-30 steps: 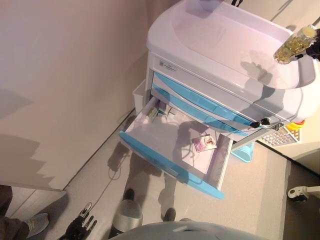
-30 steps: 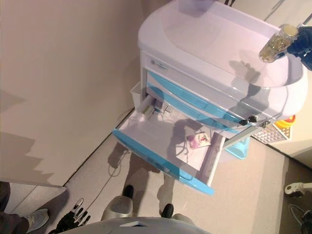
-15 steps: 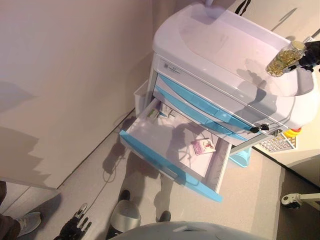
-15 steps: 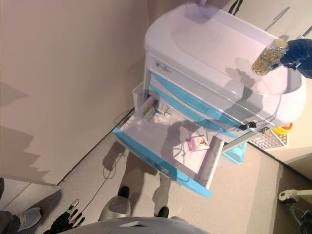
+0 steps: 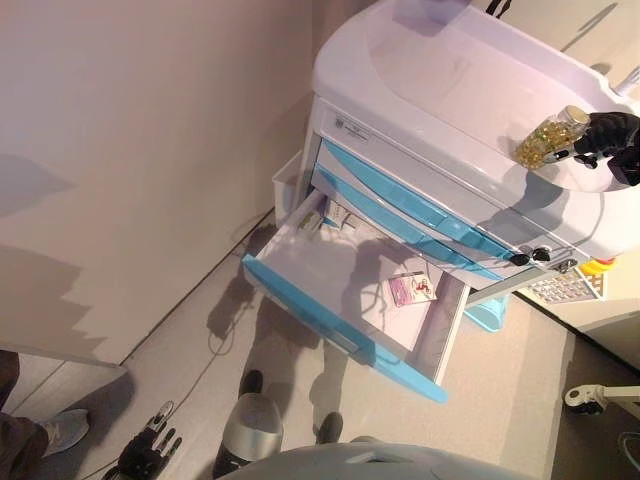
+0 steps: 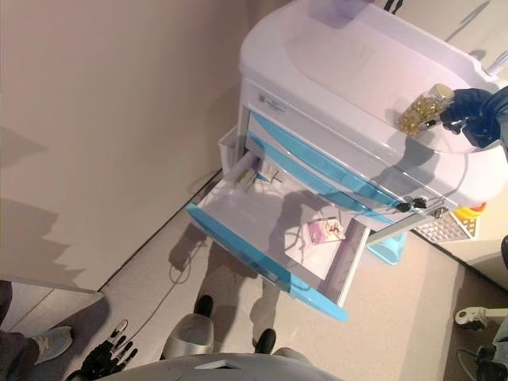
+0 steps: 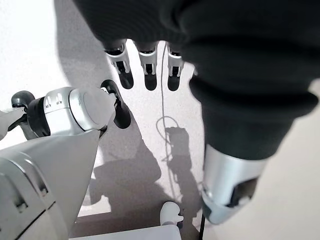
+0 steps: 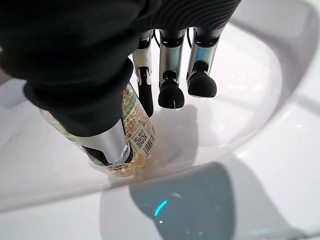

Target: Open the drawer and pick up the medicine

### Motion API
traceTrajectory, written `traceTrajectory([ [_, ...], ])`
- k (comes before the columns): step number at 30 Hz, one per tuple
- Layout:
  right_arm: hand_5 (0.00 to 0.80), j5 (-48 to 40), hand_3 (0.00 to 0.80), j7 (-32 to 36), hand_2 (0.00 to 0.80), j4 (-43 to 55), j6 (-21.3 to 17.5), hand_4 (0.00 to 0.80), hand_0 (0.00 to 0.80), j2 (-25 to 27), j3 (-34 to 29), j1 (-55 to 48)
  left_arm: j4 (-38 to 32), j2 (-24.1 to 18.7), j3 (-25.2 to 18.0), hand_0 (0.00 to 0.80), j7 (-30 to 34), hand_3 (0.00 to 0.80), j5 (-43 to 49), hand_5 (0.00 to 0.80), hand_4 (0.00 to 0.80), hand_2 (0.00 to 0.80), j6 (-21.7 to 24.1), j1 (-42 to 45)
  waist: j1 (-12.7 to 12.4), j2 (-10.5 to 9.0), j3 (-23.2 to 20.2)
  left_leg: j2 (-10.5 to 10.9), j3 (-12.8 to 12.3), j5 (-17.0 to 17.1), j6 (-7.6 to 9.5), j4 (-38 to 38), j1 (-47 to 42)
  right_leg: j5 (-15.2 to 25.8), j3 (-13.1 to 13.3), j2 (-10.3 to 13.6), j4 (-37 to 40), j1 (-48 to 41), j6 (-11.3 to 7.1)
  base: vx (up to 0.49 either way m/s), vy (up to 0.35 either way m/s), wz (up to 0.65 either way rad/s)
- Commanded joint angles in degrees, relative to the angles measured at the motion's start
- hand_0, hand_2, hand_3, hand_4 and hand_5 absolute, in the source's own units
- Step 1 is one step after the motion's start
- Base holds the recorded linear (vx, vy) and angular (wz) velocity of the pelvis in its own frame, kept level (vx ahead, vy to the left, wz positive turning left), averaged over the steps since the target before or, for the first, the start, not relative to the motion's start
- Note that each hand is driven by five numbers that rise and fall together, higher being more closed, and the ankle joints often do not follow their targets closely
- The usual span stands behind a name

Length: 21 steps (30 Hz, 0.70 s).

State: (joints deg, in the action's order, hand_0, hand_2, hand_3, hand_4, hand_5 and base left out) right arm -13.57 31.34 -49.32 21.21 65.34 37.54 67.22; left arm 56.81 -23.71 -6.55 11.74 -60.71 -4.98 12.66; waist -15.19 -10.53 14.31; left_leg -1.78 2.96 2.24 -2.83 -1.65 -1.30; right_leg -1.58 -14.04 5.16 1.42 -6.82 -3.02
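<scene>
The white medical cart (image 5: 450, 70) stands with its lowest blue-fronted drawer (image 5: 340, 335) pulled open. A pink packet (image 5: 412, 289) lies in the drawer. My right hand (image 5: 608, 135) is shut on a clear medicine bottle (image 5: 545, 143) of yellow capsules, held tilted just over the recessed top of the cart. In the right wrist view the bottle (image 8: 132, 135) is pinched between thumb and fingers (image 8: 170, 90), its base close to the white top. My left hand (image 5: 148, 452) hangs open low near the floor, far from the cart.
Small items (image 5: 335, 215) lie at the drawer's back corner. A white bin (image 5: 285, 185) hangs on the cart's side by the wall. A blue bin (image 5: 490, 312) and a grid basket (image 5: 565, 288) sit beyond the cart. A person's shoe (image 5: 60, 430) shows at lower left.
My right hand has brought the bottle down and to the left, closer to the cart's top. The camera has shifted a little. The drawer stays open.
</scene>
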Motion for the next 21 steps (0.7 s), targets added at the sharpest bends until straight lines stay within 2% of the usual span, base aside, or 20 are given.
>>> traceTrajectory([
  [1,0.8,0.13,0.8,-2.47,0.8,-0.49,-2.27,0.8,0.8,0.24,-0.01,0.81,-0.51,-2.24,1.27,0.0,1.71,0.0,2.2,0.0,0.0,0.0,-0.48,1.3,-1.28,0.75,-1.78,0.36,3.96,-4.18,0.32,-1.87,2.05,1.41,-0.4,2.18,-4.1,2.73,-4.47,0.011,0.014,0.09],
  [7,0.8,2.38,0.8,-2.42,0.8,-2.62,-3.08,0.8,0.8,-1.24,-1.13,-0.55,-0.28,-1.76,1.76,0.0,2.34,0.0,2.4,0.0,0.0,0.0,-0.19,1.26,-1.61,1.55,-1.81,0.38,4.11,-4.13,0.26,-1.75,1.66,1.12,-0.49,2.28,-4.28,2.43,-4.43,0.009,0.011,0.03],
  [9,0.0,3.18,0.0,-2.88,0.0,-3.08,-3.46,0.0,0.0,-1.09,-1.1,-0.69,-0.4,-1.78,1.73,0.0,2.34,0.0,2.72,0.0,0.0,0.0,-0.36,1.37,-1.74,1.62,-1.91,0.48,4.22,-4.14,0.24,-1.81,1.69,1.14,-0.47,2.31,-4.25,2.34,-4.49,0.0,0.0,0.0],
  [21,0.0,3.0,0.0,-4.72,0.0,-3.19,-3.85,0.0,0.0,-0.75,-0.71,0.75,0.31,-1.93,1.66,0.0,2.81,0.0,2.99,0.0,0.0,0.0,-0.63,1.89,-1.57,1.99,-2.64,0.47,4.15,-4.02,0.15,-1.55,0.81,1.15,-0.41,2.28,-4.46,1.95,-4.66,0.0,0.0,0.0],
])
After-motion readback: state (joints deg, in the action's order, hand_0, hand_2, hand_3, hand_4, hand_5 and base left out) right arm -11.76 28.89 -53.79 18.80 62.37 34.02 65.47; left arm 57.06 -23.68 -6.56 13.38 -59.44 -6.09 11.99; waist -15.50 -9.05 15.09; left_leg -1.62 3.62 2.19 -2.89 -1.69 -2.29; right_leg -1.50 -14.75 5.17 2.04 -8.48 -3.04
